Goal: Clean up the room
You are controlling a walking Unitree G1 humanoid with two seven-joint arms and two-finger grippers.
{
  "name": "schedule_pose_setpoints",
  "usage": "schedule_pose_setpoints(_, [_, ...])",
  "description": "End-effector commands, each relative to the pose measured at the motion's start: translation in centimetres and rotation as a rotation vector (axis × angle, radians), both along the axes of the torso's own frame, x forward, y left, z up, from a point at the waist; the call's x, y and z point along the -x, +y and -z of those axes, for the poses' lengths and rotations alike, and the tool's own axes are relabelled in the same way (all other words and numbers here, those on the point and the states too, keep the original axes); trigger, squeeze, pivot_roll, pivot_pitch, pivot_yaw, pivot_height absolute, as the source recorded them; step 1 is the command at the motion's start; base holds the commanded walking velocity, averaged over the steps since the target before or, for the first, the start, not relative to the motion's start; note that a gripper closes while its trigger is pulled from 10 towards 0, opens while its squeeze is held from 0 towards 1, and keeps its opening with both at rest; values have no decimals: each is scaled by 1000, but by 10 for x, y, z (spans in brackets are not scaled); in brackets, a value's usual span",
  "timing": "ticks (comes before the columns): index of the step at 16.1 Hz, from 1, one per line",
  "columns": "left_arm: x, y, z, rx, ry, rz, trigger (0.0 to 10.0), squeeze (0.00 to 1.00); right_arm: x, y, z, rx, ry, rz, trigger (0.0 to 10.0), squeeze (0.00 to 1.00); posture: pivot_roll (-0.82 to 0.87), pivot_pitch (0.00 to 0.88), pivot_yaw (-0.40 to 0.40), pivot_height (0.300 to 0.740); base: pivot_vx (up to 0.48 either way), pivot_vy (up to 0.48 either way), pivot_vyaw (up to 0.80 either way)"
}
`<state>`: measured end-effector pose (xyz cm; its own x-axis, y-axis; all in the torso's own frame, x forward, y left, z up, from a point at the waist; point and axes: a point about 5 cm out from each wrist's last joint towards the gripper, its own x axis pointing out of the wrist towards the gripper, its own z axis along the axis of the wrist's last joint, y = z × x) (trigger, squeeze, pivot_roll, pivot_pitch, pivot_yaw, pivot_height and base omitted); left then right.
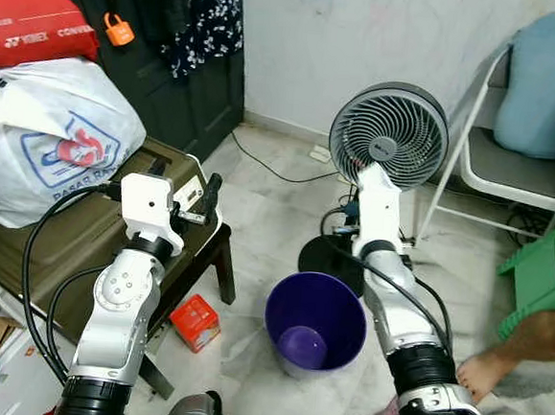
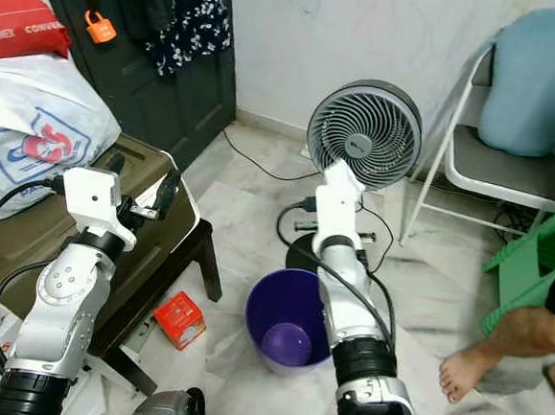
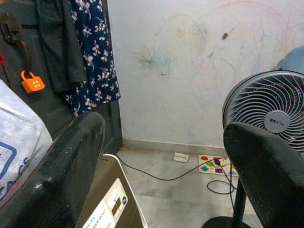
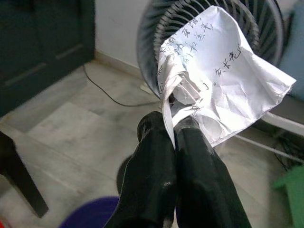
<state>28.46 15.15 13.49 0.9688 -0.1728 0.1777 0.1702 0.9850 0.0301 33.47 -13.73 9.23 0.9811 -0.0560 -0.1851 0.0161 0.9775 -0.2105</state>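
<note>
My right gripper [image 4: 173, 127] is shut on a crumpled white sheet of paper [image 4: 223, 90] with handwriting on it. It is held up in front of the grey fan [image 1: 389, 135], above and just beyond the purple bin [image 1: 315, 321] on the floor. In the head views the white wrist housing [image 1: 379, 204] hides the right gripper's tips. My left gripper [image 1: 185, 183] is raised over the olive suitcase [image 1: 83, 235] and stands open with nothing between its fingers [image 3: 52, 180]. A small red box [image 1: 195, 321] lies on the floor beside the bin.
A white plastic bag [image 1: 47, 137] and a red bag [image 1: 29, 10] rest on the suitcase at the left. A person's foot [image 1: 481, 373] and a green stool [image 1: 546, 272] are at the right. A folding chair [image 1: 520, 174] carries a blue cushion. Cables trail near the fan's base.
</note>
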Motion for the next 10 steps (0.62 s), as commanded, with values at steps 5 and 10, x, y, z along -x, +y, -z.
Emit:
schedule_pose_setpoints(5, [2, -2, -1, -4, -12, 17, 10000, 0, -4, -1, -3, -32, 11, 32, 10000, 0, 27, 10, 30, 740, 0, 0, 0])
schedule_pose_setpoints(10, [2, -1, 0, -2, -6, 18, 10000, 0, -4, -5, 2, -20, 73, 78, 10000, 0, 34, 7, 30, 740, 0, 0, 0])
